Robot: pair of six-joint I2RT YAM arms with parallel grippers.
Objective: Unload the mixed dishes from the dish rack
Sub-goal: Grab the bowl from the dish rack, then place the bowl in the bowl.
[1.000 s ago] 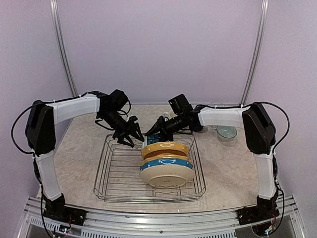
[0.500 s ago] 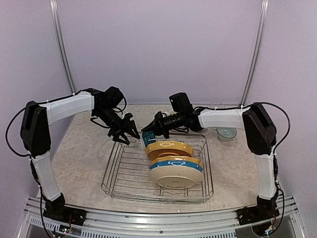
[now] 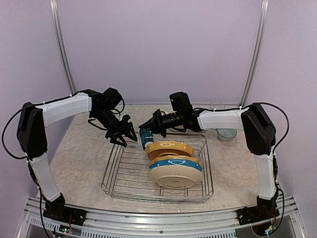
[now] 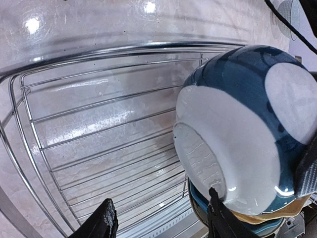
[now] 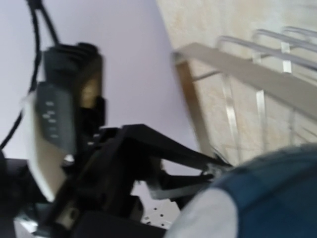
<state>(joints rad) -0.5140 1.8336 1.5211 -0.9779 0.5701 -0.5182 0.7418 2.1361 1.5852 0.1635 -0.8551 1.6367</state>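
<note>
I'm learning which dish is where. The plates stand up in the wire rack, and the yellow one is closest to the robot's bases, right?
Not quite. The plates do stand up in the dish rack, but the one closest to the bases is the cream plate. The yellow plate is the farthest back, with the blue-rimmed plate between them. The top external view shows it.

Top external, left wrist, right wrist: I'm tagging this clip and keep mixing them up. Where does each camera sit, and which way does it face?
Top external: fixed above and behind the bases, facing down over the dish rack; left arm and right arm show whole.
Left wrist: on the left arm, facing down into the rack at the teal-and-white bowl; the open left gripper shows at the bottom.
Right wrist: blurred, facing across the bowl toward the left arm; own fingers unclear.
Shared: all three show the bowl.
</note>
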